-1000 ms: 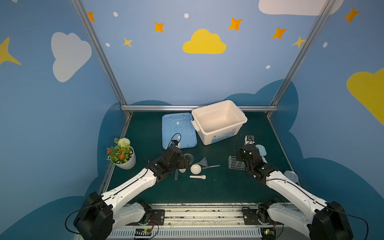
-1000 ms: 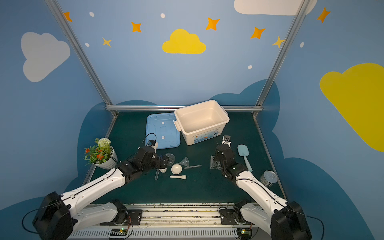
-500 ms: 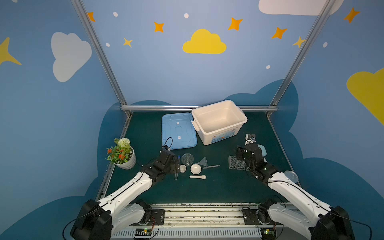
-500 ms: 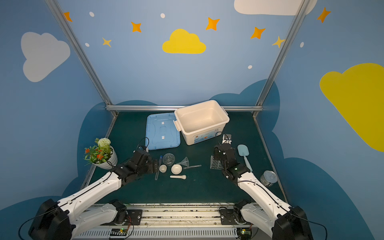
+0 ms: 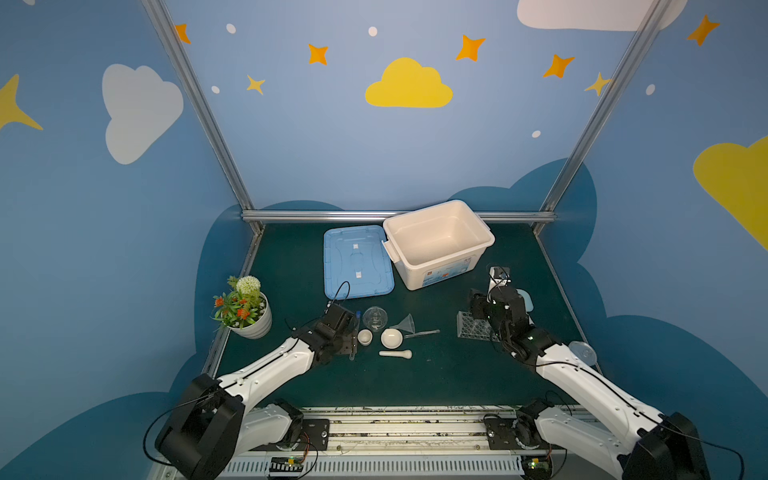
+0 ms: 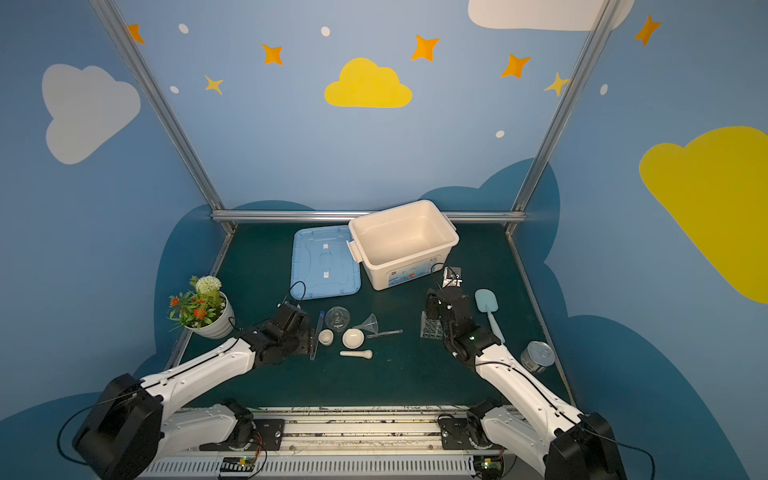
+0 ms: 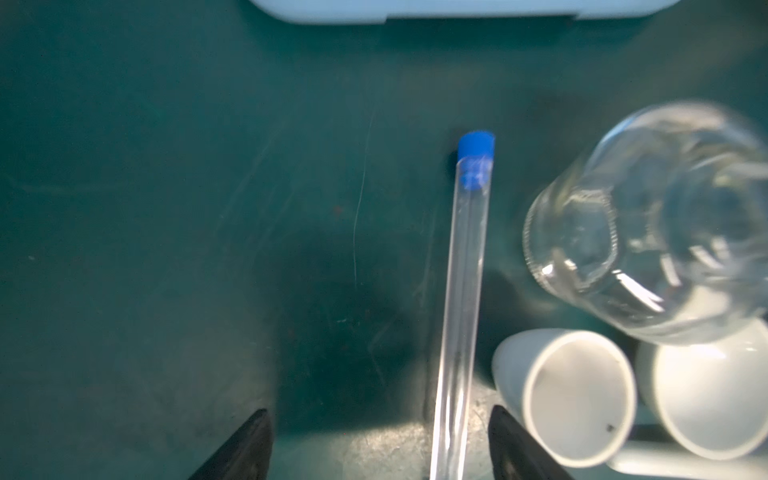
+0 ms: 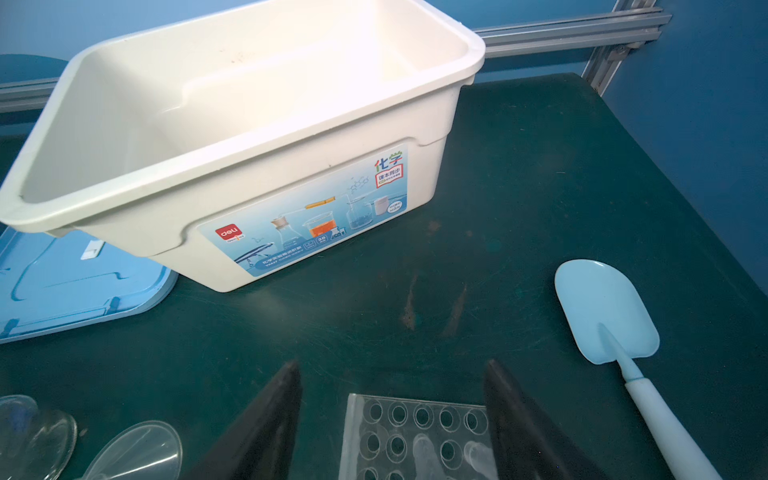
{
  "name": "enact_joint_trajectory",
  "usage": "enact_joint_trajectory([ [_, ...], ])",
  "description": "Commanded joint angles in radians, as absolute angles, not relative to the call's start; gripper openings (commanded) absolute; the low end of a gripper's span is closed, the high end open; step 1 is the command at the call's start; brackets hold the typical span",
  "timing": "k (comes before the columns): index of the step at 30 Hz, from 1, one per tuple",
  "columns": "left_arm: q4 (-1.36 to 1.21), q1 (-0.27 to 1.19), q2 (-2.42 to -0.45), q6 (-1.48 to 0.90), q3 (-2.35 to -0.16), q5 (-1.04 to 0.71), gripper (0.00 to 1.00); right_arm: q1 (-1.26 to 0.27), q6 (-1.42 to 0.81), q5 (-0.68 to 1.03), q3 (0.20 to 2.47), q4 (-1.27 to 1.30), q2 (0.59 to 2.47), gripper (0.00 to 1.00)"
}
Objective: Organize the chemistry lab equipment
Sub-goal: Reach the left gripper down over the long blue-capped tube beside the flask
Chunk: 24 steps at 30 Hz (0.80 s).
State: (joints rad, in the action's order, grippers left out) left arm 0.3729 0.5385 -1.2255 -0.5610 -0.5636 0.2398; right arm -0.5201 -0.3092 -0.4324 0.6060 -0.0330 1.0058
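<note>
A clear blue-capped test tube (image 7: 461,291) lies flat on the green mat. My left gripper (image 7: 378,411) is open around it, and the tube sits close to one finger. In both top views this gripper (image 5: 351,337) (image 6: 309,337) is low over the tube (image 6: 316,336), left of the small cup (image 5: 365,336). The flask (image 5: 375,318), funnel (image 5: 406,323), white mortar (image 5: 391,337), pestle (image 5: 395,354) and thin rod (image 5: 424,333) lie mid-table. My right gripper (image 8: 392,362) (image 6: 434,307) hangs open above the clear holed rack (image 8: 415,432) (image 5: 471,326), gripping nothing.
The big white bin (image 5: 440,266) stands open at the back, its blue lid (image 5: 357,262) flat beside it. A potted flower plant (image 5: 243,307) stands at the left edge. A pale blue scoop (image 6: 488,309) and a tin can (image 6: 537,356) lie right of the rack.
My left gripper has drawn back from the flask toward the front and come down around the lying tube, its jaws narrowing. My right gripper's jaws have widened over the rack.
</note>
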Motion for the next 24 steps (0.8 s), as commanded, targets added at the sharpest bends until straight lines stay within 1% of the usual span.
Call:
enact_joint_trajectory([
  [1,0.362,0.534,-1.256,-0.546,-0.601,0.22,0.79,-0.522,-0.299,-0.429,0.638,-0.017,0.985,0.69],
  [7,0.333,0.534,-1.289,-0.534,-0.607,0.19,0.77,-0.52,-0.297,-0.43,0.634,-0.012,0.986,0.7],
  [12,0.33,0.531,-1.334,-0.529,-0.62,0.195,0.72,-0.52,-0.299,-0.43,0.638,-0.009,0.992,0.7],
  [24,0.313,0.525,-1.404,-0.522,-0.64,0.186,0.71,-0.521,-0.293,-0.427,0.64,-0.011,0.983,0.7],
])
